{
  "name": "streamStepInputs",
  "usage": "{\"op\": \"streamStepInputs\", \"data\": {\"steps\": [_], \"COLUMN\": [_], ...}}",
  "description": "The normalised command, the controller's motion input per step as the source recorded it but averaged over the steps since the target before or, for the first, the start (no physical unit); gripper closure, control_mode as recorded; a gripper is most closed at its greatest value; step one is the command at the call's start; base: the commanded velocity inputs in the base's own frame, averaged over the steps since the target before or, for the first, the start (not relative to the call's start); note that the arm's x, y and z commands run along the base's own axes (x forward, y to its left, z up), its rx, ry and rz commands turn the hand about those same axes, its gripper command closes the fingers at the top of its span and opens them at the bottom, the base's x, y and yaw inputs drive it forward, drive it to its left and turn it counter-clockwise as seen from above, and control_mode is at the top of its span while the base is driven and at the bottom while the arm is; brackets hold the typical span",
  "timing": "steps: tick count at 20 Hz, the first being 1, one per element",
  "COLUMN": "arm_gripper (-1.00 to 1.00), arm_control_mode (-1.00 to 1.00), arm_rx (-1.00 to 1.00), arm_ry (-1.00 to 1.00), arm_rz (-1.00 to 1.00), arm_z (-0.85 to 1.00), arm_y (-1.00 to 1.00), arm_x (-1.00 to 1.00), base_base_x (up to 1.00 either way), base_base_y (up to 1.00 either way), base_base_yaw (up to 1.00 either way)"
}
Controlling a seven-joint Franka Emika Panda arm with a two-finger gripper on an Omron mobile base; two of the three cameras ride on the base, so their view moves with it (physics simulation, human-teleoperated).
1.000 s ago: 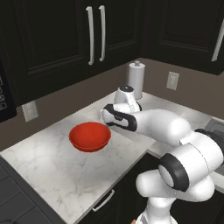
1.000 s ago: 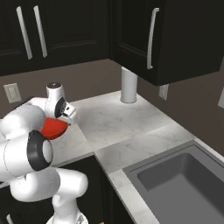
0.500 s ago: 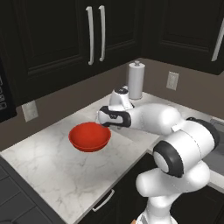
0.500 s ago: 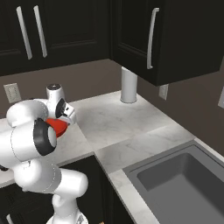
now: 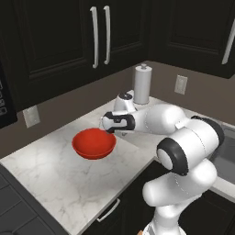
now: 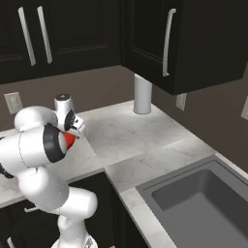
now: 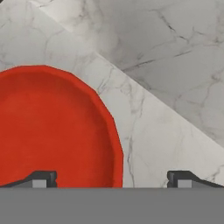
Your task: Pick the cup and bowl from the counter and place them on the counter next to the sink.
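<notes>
I see my hand [image 7: 111, 178] spread wide and holding nothing, straddling the rim of the red bowl [image 7: 52, 131]: in the hand view one fingertip [image 7: 41, 178] sits over the bowl's inside at lower left and the other over bare marble at lower right. In the left base view the bowl [image 5: 93, 143] rests on the white marble worktop [image 5: 55, 179] left of centre, just beside my hand [image 5: 106, 124]. A white paper towel roll [image 5: 142, 84] stands at upper centre, and the dark sink [image 6: 203, 203] fills the lower right of the right base view.

Black upper cabinets [image 5: 59, 41], brown wall [image 6: 92, 92], white outlet [image 5: 181, 84]
</notes>
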Motion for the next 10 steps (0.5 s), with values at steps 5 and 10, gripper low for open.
{"op": "streamStepInputs", "data": {"steps": [5,10], "arm_gripper": [-1.00,-1.00], "arm_control_mode": [-1.00,-1.00], "arm_rx": [0.00,0.00], "arm_ry": [0.00,0.00], "arm_rz": [0.00,0.00], "arm_z": [-0.21,-0.29], "arm_y": [0.03,0.11], "arm_x": [0.01,0.00], "base_base_x": [0.00,0.00], "base_base_y": [0.00,0.00], "base_base_yaw": [0.00,0.00]}}
